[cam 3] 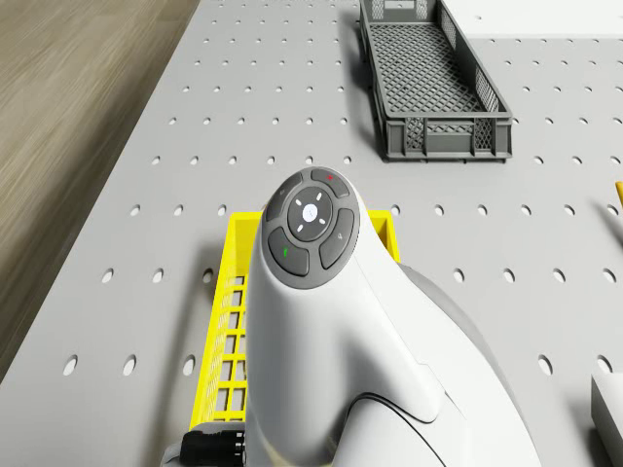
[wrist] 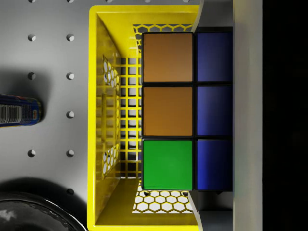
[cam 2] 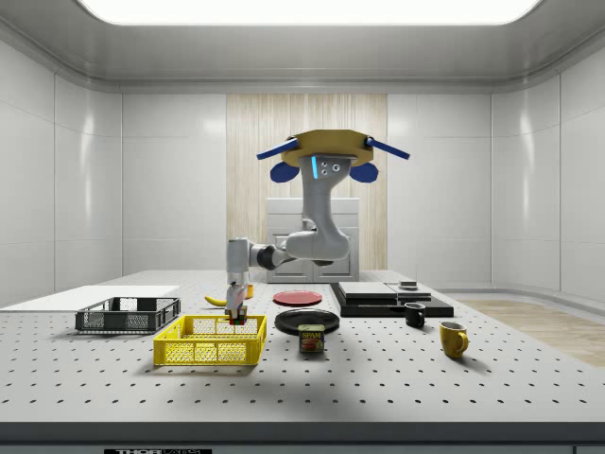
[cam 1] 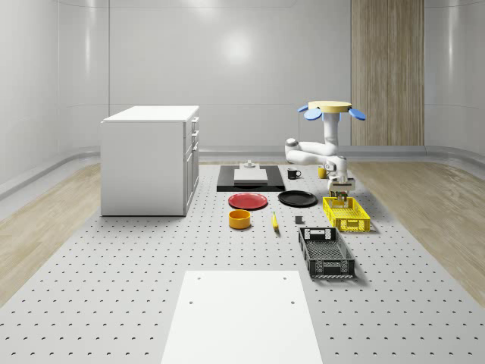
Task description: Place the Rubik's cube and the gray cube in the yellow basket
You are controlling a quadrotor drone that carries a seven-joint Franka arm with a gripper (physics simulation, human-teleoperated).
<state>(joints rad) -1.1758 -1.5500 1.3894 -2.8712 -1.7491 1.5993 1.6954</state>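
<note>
While the drone hovered, we logged these lines:

Drone [cam 2: 326,151]: we saw it hovering above the perforated surface [cam 1: 114,265], near the far end of the yellow basket [cam 1: 346,214].

Arm [cam 2: 312,236]: it reached down from the drone and bent toward the basket.

Claw [cam 2: 236,310]: we found it low over the basket's end nearer the side view's right, pinching the Rubik's cube [wrist: 185,110].

Rubik's cube: in the wrist view it sat well above the basket's mesh floor, showing two orange squares, one green and a blue column.

Gray cube: we could not pick it out.

Neighbours: a dark gray crate [cam 1: 326,252] lay just beyond the basket toward the whole-scene view's bottom; a black plate [cam 1: 297,199] and a red plate [cam 1: 248,201] lay on the whole-scene view's left of the basket; a Spam tin [cam 2: 312,339] stood near the basket in the side view.
</note>
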